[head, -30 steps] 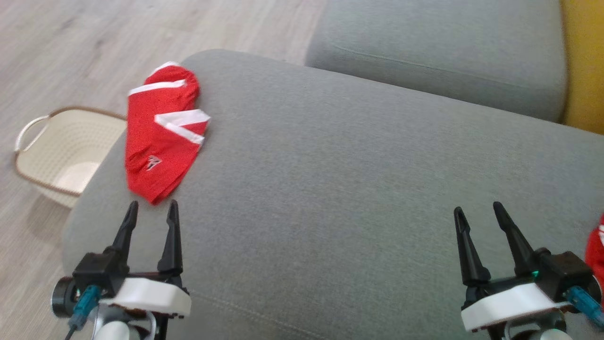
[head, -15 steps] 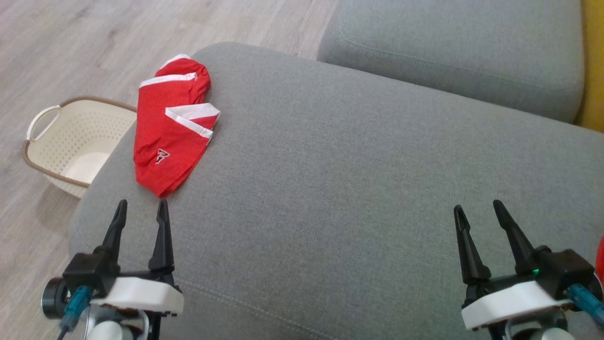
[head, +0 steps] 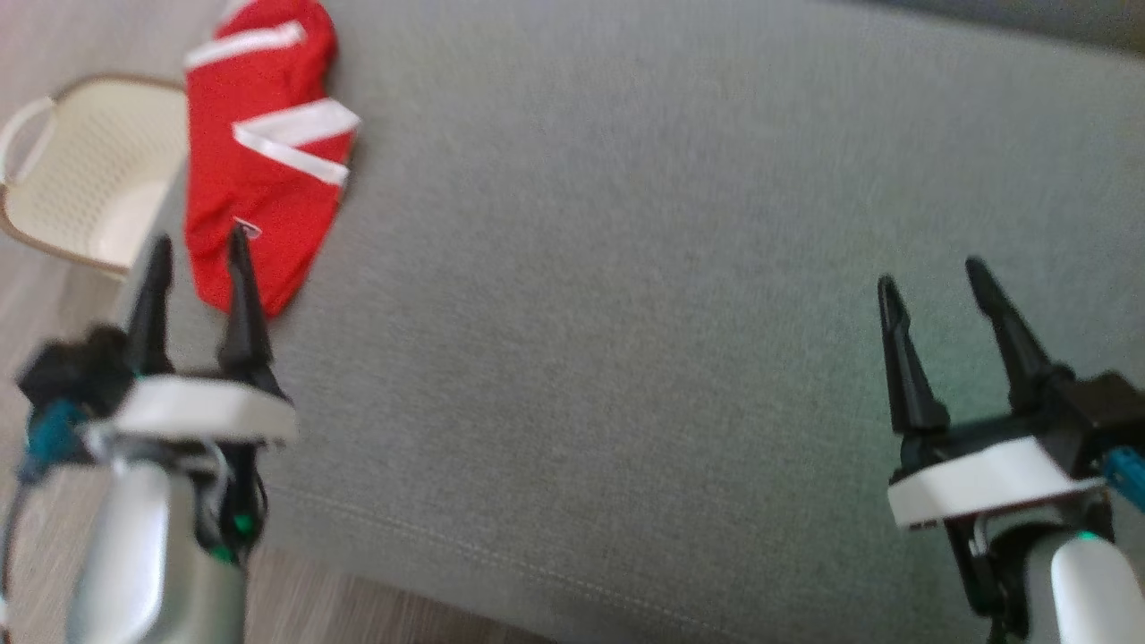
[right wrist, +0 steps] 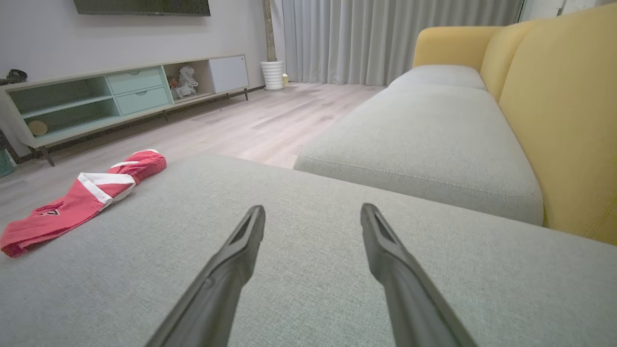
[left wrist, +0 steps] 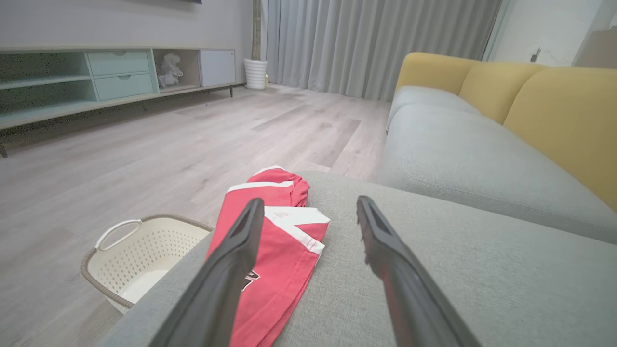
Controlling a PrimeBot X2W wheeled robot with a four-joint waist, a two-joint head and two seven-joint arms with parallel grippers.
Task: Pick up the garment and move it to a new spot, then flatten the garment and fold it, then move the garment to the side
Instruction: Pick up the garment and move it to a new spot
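A: What's changing here? Quick.

B: The head camera is tipping down, so the whole view is shifting. I'm not counting that as things moving. But the left gripper [head: 199, 237] really is closing in on the garment [head: 259, 170]. A second ago its tips were sitting short of the cloth's near corner. Now its inner finger is overlapping the red fabric in the head view.

A: Touching?

B: Can't tell. In the left wrist view the fingers are looking raised, one crossing the cloth, the other over bare cushion [head: 626, 268].

A: Jaws?

B: Both grippers are standing spread wide, with nothing between the fingers. The right gripper [head: 930, 273] is hanging over bare grey cushion, well apart from the garment.

A: Where's the garment?

B: It's lying loosely bunched, red with white bands, at the cushion's far left corner. That's right by the edge, above the basket [head: 63, 170] on the floor. It isn't shifting on the cushion, as far as I'm seeing.

A: Which step?

B: I'm reading it as the reach for the first pick-up. Nothing is lifted, flattened or folded yet. One risk I'm flagging: it's sitting near the edge, so a nudge could send it toward the basket.
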